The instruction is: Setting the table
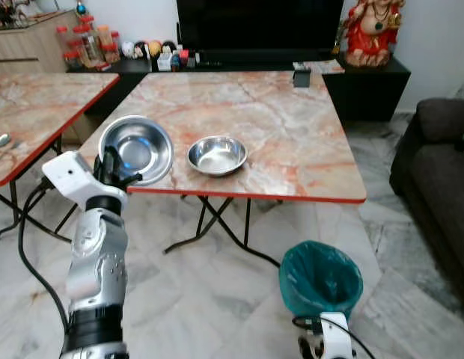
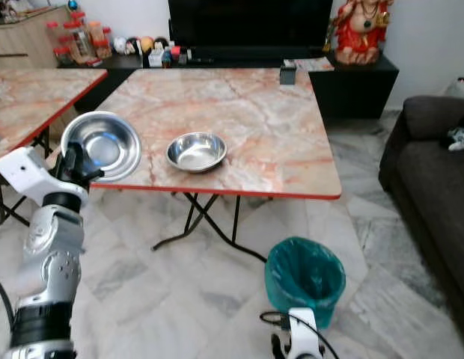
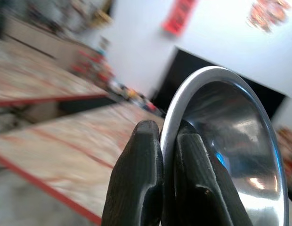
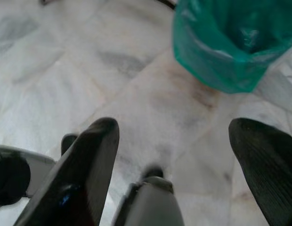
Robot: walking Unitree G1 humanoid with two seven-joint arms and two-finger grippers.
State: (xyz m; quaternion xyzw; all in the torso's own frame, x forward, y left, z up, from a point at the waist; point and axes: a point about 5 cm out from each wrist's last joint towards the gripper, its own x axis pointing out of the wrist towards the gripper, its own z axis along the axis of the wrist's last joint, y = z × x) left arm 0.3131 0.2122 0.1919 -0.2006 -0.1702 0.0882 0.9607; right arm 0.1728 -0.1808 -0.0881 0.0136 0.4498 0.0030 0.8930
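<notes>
left gripper point(image 3: 167, 188): I read it as clamped on the rim of the small steel bowl point(image 1: 136, 149); in the left wrist view one black finger point(image 3: 139, 183) sits outside the rim, the other inside, no gap showing
small steel bowl: held up and tilted, hollow facing the head camera; it sits at the near-left corner of the marble table point(image 1: 292, 134), overlapping the red edge; I cannot tell whether it touches the top
large steel bowl point(image 1: 217, 155): upright on the marble table, just beside the small one on its right, near the front edge; apart from it, not touching
left arm point(image 1: 97, 262): silver, raised from lower left of the eye views; white wrist block just below the bowl
right gripper point(image 4: 183, 155): hanging low over the floor; fingers spread wide, nothing between them; I see pale marble tiles through the gap
right arm point(image 1: 333, 336): idle, its white top end at the bottom edge of the eye views
green bin point(image 1: 320, 278): teal liner, on the floor in front of the table toward its right side, near the right gripper
second table point(image 1: 37, 112): same marble top with red edge, to the left; a small spoon-like object on it, too small for me to confirm
background: black TV unit behind the table; jars on the left of it; red and gold figurine point(image 1: 373, 30) on the right end; dark sofa point(image 1: 438, 172) along the right
</notes>
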